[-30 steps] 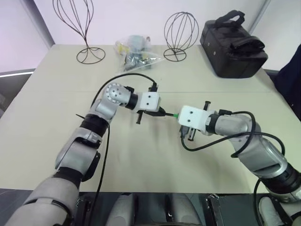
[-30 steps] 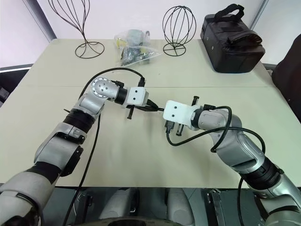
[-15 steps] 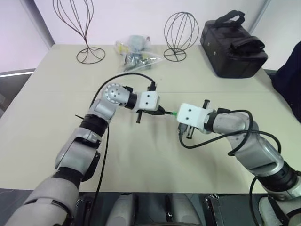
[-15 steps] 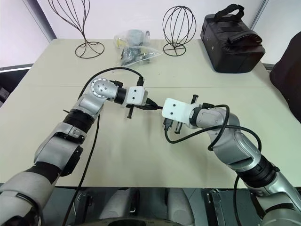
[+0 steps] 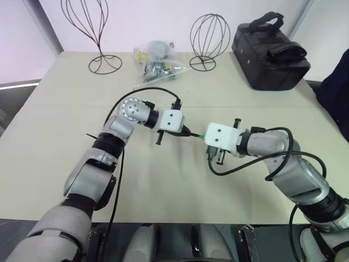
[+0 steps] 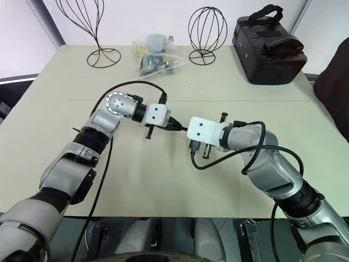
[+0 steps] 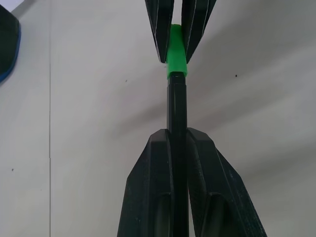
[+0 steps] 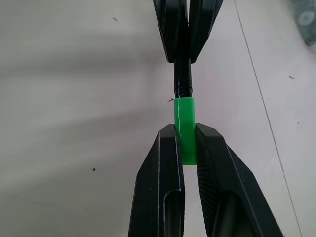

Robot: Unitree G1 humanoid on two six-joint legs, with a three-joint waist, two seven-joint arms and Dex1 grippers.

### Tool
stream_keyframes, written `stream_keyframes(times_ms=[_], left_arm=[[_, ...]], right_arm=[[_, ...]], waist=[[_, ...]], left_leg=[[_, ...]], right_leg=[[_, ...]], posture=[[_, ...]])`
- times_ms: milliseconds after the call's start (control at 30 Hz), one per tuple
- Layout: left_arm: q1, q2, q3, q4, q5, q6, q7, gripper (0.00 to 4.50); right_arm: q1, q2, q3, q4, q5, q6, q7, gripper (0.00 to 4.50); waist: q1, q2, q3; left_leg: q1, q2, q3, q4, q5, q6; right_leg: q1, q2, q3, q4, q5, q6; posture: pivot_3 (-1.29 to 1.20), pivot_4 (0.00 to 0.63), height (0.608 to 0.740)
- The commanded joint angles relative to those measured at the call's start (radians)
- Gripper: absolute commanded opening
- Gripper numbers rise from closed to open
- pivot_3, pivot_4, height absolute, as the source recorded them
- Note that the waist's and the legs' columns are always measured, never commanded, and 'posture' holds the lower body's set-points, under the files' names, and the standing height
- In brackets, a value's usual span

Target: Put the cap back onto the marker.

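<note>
My left gripper (image 5: 184, 130) is shut on the marker (image 7: 177, 111), a thin black stick running out between its fingers (image 7: 150, 187). Facing it tip to tip, my right gripper (image 5: 205, 136) is shut on the cap (image 8: 184, 118), a small bright green cylinder. The cap (image 7: 177, 57) sits in line with the marker's end and touches it, with part of the green showing between the two grippers. Both hang above the middle of the beige table (image 5: 163, 185). How far the marker's tip reaches inside the cap is hidden.
Two black wire stands (image 5: 101, 60) (image 5: 210, 35) and a clear plastic bag of small items (image 5: 158, 63) sit along the table's far edge. A black bag (image 5: 270, 52) stands at the far right. Something dark blue (image 5: 338, 87) shows at the right edge.
</note>
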Motion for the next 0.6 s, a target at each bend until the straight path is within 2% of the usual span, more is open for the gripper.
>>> stream_keyframes(times_ms=[33, 600], left_arm=[[-0.040, -0.043, -0.013, -0.034, -0.020, -0.038, 0.007, 0.00], [-0.045, -0.068, -0.018, -0.059, -0.007, -0.011, 0.062, 0.00]], right_arm=[[-0.043, 0.014, 0.010, -0.069, 0.011, -0.027, 0.013, 0.06], [-0.076, 0.034, 0.047, -0.008, -0.086, 0.033, -0.017, 0.06]], waist=[[0.000, 0.000, 0.000], [0.000, 0.000, 0.000]], left_leg=[[0.000, 0.000, 0.000, 0.000, 0.000, 0.000], [0.000, 0.000, 0.000, 0.000, 0.000, 0.000]], right_leg=[[0.000, 0.000, 0.000, 0.000, 0.000, 0.000], [0.000, 0.000, 0.000, 0.000, 0.000, 0.000]], posture=[[0.00, 0.150, 0.740], [0.00, 0.150, 0.740]])
